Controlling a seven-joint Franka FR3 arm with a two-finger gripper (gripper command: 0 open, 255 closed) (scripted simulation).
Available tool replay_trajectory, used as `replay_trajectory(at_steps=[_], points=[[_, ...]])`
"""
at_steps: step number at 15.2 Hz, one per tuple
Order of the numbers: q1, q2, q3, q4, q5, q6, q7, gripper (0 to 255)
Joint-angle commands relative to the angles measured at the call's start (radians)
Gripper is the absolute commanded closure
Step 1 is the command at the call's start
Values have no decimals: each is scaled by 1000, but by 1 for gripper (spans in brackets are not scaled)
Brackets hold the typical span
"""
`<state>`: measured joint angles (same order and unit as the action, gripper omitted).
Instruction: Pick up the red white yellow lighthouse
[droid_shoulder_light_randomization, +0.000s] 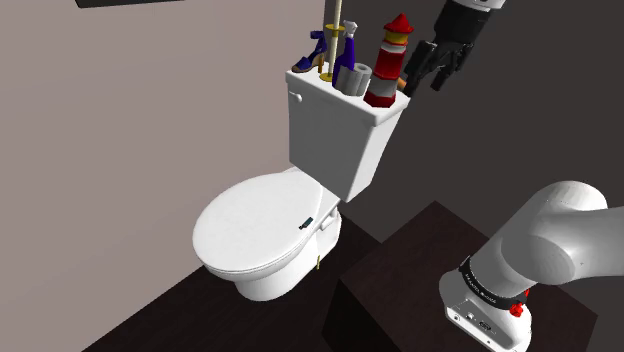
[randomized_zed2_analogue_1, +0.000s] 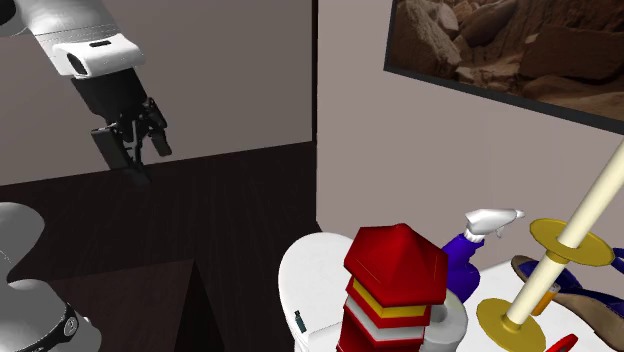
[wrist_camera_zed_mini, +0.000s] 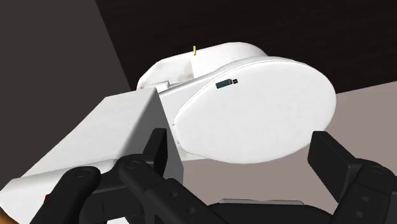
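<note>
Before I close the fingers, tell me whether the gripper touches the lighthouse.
Apart. The second exterior view shows the gripper hanging well away from the lighthouse, with dark wall and floor between them.

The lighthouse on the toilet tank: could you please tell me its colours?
The lighthouse is red with white and yellow bands, clearest in the second exterior view.

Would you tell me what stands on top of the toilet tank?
Lighthouse, purple spray bottle, grey rolls, a shoe and a gold pole stand; their bases partly cover one another.
</note>
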<state>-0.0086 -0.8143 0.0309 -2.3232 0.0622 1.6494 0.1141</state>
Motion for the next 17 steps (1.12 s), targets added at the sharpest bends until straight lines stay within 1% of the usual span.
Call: replay_trajectory(at_steps=[1,9,13,17], points=[[0,0,0,0,0,0,0,0],[-95,287,47,204,-182,54,57,0],[-139,428,70,330,-284,51,98,0],[-174,570,91,475,-392,27,140,0]])
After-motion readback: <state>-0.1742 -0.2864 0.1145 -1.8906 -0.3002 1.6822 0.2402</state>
